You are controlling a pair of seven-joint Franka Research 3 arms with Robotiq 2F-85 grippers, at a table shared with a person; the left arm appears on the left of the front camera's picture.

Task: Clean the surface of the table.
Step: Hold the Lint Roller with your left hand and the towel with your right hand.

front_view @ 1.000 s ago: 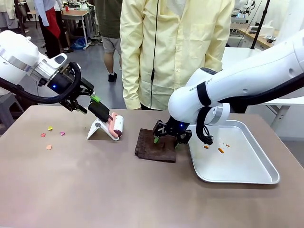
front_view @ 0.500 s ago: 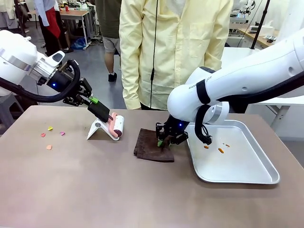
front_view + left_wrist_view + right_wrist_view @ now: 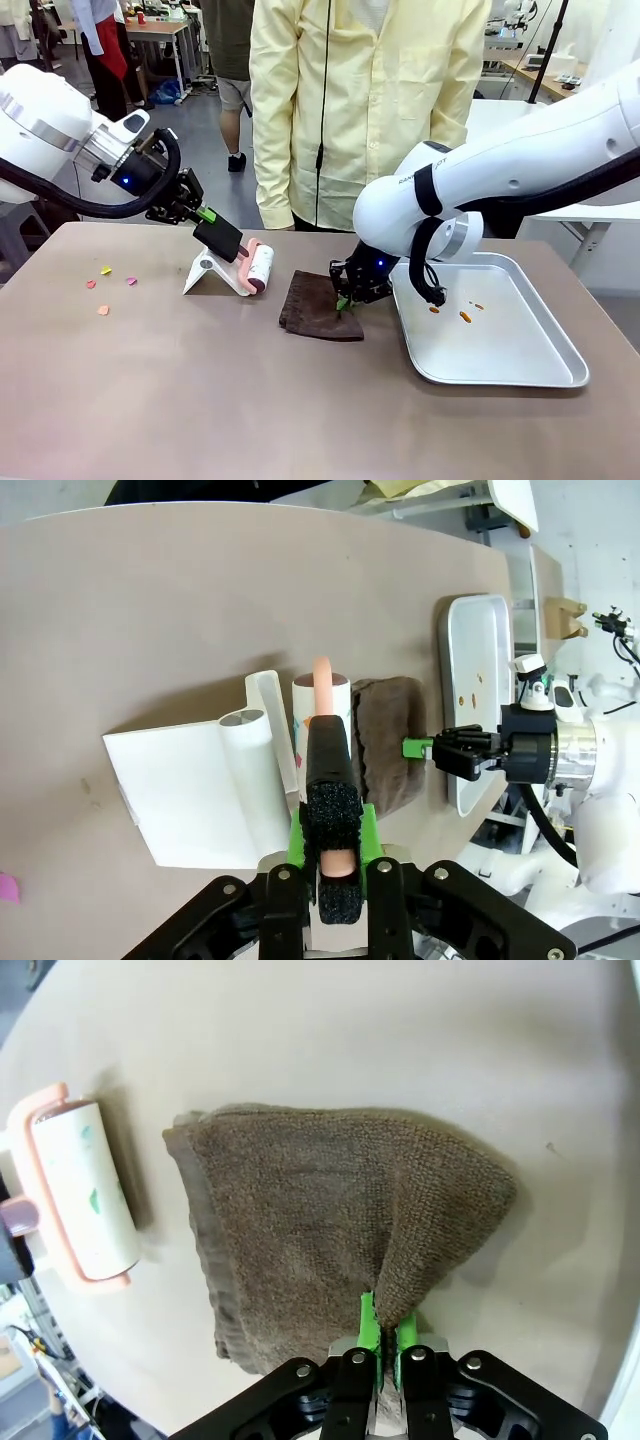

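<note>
Left gripper (image 3: 207, 219): clamped tight on the lint roller (image 3: 259, 268) handle
Right gripper (image 3: 343, 299): pinched shut on a fold of brown cloth (image 3: 312, 314)
Table (image 3: 250, 400): under both, cloth lying beside the tray (image 3: 520, 372)

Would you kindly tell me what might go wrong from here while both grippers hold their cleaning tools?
The right gripper pinches the brown cloth by only a raised fold, so it might slip free when dragged. The lint roller, held by its handle in the left gripper, is right beside the cloth and the white stand, so it could snag either.
</note>
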